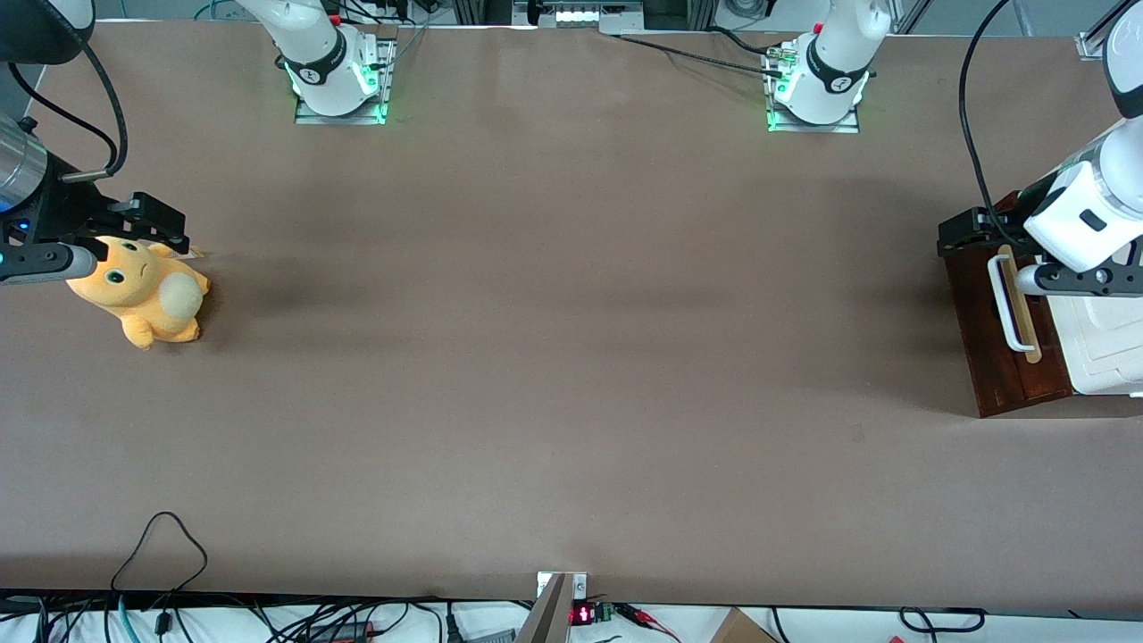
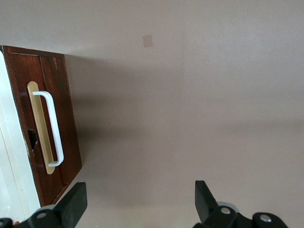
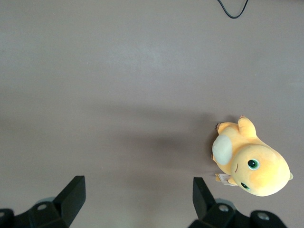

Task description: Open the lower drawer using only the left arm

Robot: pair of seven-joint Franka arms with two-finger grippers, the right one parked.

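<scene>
The dark red-brown wooden lower drawer front (image 1: 1005,357) stands at the working arm's end of the worktop, up against that end's edge. It carries a white U-shaped bar handle (image 1: 1007,304) mounted on a pale wood strip (image 1: 1023,308); the wrist view shows a panel seam in the front and a small dark hole beside the strip. A white cabinet body (image 1: 1103,344) sits behind the front. Whether the drawer is pulled out at all cannot be told.

The glossy white left arm (image 1: 1089,214) reaches in over the cabinet. Its small black gripper (image 2: 137,202) hangs above the worktop just in front of the drawer, fingers (image 2: 76,204) spread wide apart with nothing between them, not touching the handle.

No readable writing shows on the drawer or cabinet.

The worktop (image 1: 571,357) is covered in plain matt brown; a small paler square patch (image 2: 148,41) marks it. An orange plush toy (image 1: 143,295) lies toward the parked arm's end. Loose black cables (image 1: 161,554) trail over the edge nearest the front camera.
</scene>
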